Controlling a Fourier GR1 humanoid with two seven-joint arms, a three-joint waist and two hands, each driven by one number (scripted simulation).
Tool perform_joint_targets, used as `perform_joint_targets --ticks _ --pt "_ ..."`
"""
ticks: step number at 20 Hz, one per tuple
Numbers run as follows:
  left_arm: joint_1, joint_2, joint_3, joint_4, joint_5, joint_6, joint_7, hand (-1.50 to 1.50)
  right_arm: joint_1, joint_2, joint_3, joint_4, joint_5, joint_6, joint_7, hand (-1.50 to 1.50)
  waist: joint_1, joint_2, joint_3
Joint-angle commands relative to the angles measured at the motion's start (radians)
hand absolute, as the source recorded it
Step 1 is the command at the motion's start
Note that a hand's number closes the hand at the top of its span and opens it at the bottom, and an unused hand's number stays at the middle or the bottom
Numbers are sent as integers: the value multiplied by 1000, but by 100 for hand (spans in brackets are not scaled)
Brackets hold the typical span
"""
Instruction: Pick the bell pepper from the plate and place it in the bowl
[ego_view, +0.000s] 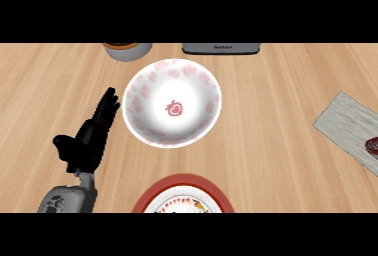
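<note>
Only hand in view: black left hand (90, 135), fingers held straight, nothing grasped, just beside the bowl.
Bowl: white round bowl with pink blotches (151, 80); a small red mark is seen at its centre.
Plate: red-rimmed white round plate (157, 189), cut off at the lower edge.
Bell pepper: cannot be made out.

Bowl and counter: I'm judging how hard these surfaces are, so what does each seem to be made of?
The bowl looks like glazed ceramic or porcelain: white, smooth, with a soft sheen and pink-red printed marks on its wall. The counter looks like light wood, or perhaps wood-look laminate: long grain streaks and a matt finish.
</note>
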Motion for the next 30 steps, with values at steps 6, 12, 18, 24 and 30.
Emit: perform_joint_targets --ticks 6,12,18,24,30 --pt "16 14 3 21 0 -19 -19 0 -205 67 2 -241 90 -7 304 150 2 -1 -3" --pt "12 -30 -27 -3 -15 14 4 0 -346 67 -85 -227 41 -46 430 150 24 1 -2" --pt "-17 -24 -18 34 -24 11 -18 0 -727 70 -270 -180 -109 13 733 150 25 5 -1" --pt "-14 -11 5 51 0 -12 -34 0 -925 72 -375 176 20 65 673 150 19 9 0" --pt "-46 -7 7 22 -8 -7 14 0 -986 72 -478 506 35 3 439 150 20 14 1"
